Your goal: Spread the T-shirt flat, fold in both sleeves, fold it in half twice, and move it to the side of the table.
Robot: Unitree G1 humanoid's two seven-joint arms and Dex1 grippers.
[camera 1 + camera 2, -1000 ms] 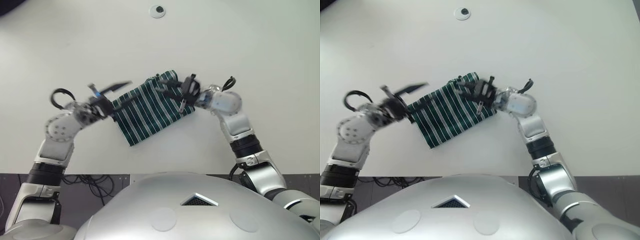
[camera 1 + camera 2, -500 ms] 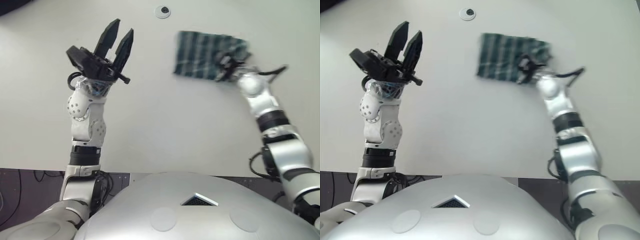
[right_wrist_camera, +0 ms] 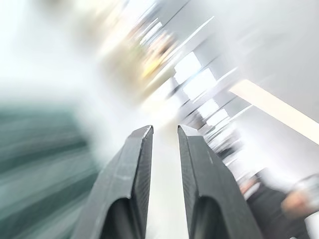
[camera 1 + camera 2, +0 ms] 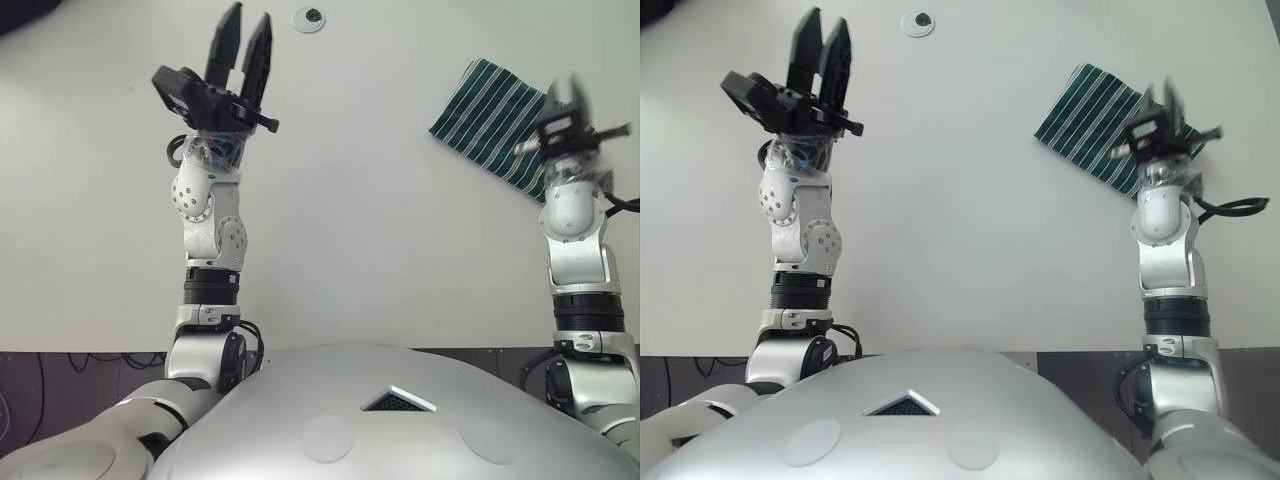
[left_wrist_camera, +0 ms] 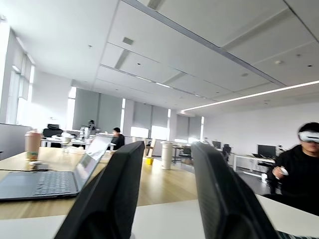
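Lying folded on the white counter [image 4: 380,220] just beside the released right pincer [image 4: 566,98], the green-and-white striped fabric T-shirt [image 4: 485,105] seems finished, the left pincer [image 4: 248,22] released too.

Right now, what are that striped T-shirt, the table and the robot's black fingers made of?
T-shirt: soft cloth, folded, green with white stripes. Table: smooth, pale, matte, probably laminate. Left gripper fingers: matte black, likely hard plastic, though the look leaves it open.
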